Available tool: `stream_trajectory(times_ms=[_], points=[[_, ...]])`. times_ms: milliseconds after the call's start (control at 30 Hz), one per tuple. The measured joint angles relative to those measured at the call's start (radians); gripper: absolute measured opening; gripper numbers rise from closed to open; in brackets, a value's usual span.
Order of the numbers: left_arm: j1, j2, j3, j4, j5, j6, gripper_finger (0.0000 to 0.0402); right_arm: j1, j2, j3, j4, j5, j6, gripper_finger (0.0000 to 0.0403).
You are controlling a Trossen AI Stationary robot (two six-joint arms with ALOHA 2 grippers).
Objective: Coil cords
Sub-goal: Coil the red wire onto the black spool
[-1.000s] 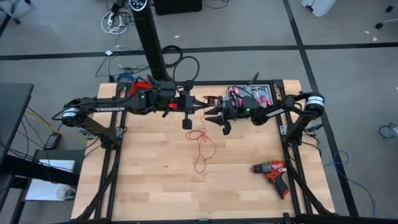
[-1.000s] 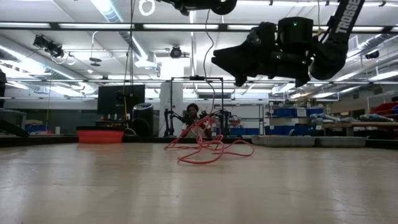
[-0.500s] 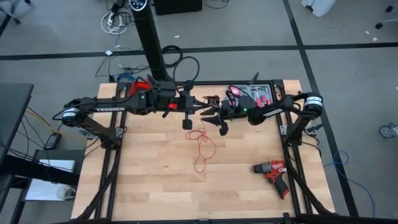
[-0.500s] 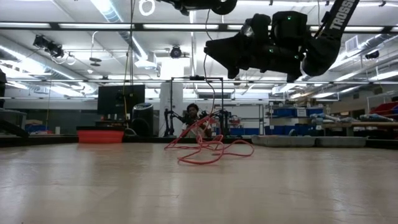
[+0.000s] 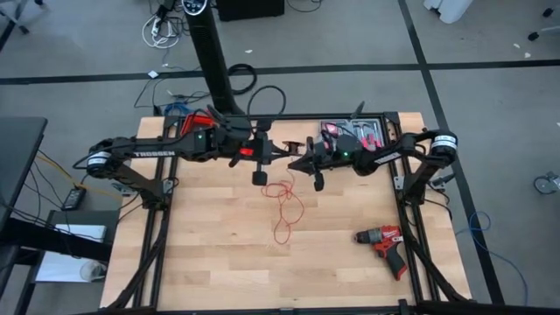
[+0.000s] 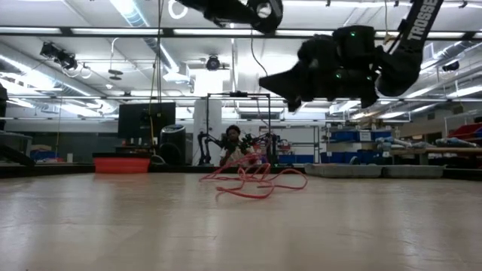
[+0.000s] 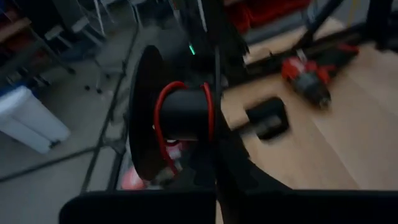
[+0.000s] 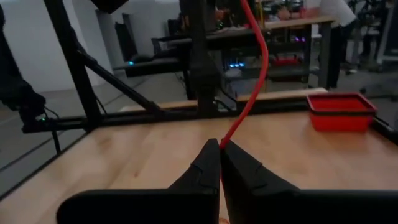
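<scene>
High view: both arms meet over the far half of the wooden table, the left gripper reaching in from nine o'clock and the right gripper from three o'clock, their tips close together but apart. The cords, thin red wire, lie loose on the boards just below the two grippers, a small loop near the tips and a longer squiggle trailing toward six o'clock. A red and black drill rests well apart at about four o'clock, and a tray of tools sits at the far edge behind the right arm.

In the right wrist view the right gripper's fingers are pressed fully together, pinching the red wire, which rises from the tips. In the left wrist view the left gripper is holding a small dark spool, with red turns of the wire wrapped around its core.

From the low view the slack wire sits in a low red heap on the tabletop, with the right gripper hanging above it
</scene>
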Motion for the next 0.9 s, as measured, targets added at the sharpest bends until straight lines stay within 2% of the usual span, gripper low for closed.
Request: stream_trajectory(times_ms=[233, 400, 567, 700, 900], points=[[0.009, -0.015, 0.0, -0.115, -0.125, -0.017, 0.0, -0.033, -0.085, -0.097, -0.005, -0.077, -0.002, 0.0002], [0.038, -0.017, 0.0, -0.18, -0.169, -0.079, 0.0, -0.025, -0.164, -0.108, -0.153, -0.091, -0.101, 0.0001], [0.055, -0.013, 0.0, -0.232, -0.154, -0.108, 0.0, -0.029, -0.282, -0.108, -0.285, -0.044, -0.232, 0.0001], [0.055, -0.013, -0.01, -0.22, -0.109, -0.131, 0.0001, -0.047, -0.366, -0.099, -0.344, -0.037, -0.264, 0.0], [0.055, 0.008, -0.01, -0.2, -0.012, -0.183, 0.0, -0.049, -0.409, 0.009, -0.529, -0.05, -0.383, 0.0]])
